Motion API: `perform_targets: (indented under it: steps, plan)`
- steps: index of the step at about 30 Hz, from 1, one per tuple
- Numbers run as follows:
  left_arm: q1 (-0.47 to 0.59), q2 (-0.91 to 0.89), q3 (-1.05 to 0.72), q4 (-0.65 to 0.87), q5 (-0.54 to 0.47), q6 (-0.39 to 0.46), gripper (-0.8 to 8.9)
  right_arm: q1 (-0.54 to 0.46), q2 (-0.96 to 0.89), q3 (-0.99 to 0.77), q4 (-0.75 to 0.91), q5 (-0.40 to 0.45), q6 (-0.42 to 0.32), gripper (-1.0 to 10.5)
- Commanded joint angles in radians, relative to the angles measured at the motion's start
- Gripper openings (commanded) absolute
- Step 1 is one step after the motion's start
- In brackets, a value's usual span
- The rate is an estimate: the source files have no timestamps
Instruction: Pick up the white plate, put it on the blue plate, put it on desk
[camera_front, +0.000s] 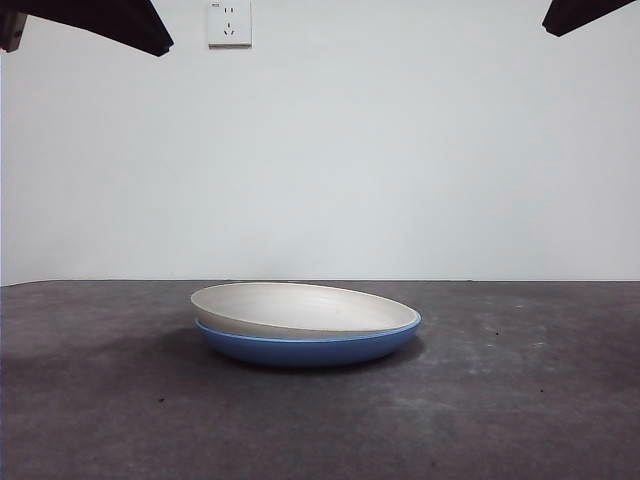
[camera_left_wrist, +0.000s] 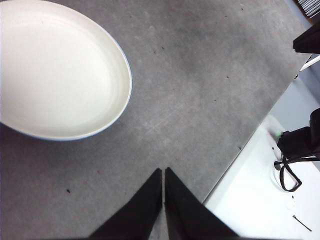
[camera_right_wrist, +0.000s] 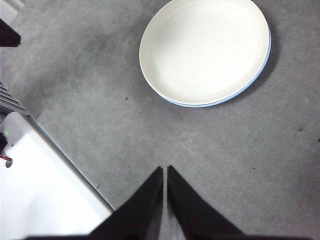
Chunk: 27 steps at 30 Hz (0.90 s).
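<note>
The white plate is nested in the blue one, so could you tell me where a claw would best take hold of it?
Probably at the raised rim of the white plate, seen on the left in the front view. The plate sits tilted in the blue plate, so that edge stands clear above the blue rim, leaving room for one jaw under it and one inside. The opposite edge lies flush, leaving little to pinch.

Wall: I see a plain white wall (camera_front: 400, 150) filling the back of the front view, evenly lit.
Socket: a white wall socket (camera_front: 229, 22) sits high on it, near the top edge.
Floor: beyond the table's edge I see a pale white surface (camera_right_wrist: 45, 200).
Clutter: a black cable loop (camera_left_wrist: 289, 175) lies on that pale surface.
</note>
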Motion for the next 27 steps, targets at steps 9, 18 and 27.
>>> perform_targets:
  steps: [9, 18, 27]
  plan:
    - [0.206, -0.227, -0.009, 0.406, -0.117, 0.109, 0.08, 0.005, 0.008, 0.018, 0.01, -0.002, -0.014, 0.1]
    - [0.433, -0.513, -0.245, 0.715, -0.375, 0.121, 0.08, 0.005, 0.008, 0.018, 0.01, -0.002, -0.014, 0.1]
    - [0.503, -0.764, -0.559, 0.719, -0.475, 0.18, 0.08, 0.005, 0.008, 0.018, 0.01, -0.002, -0.014, 0.1]
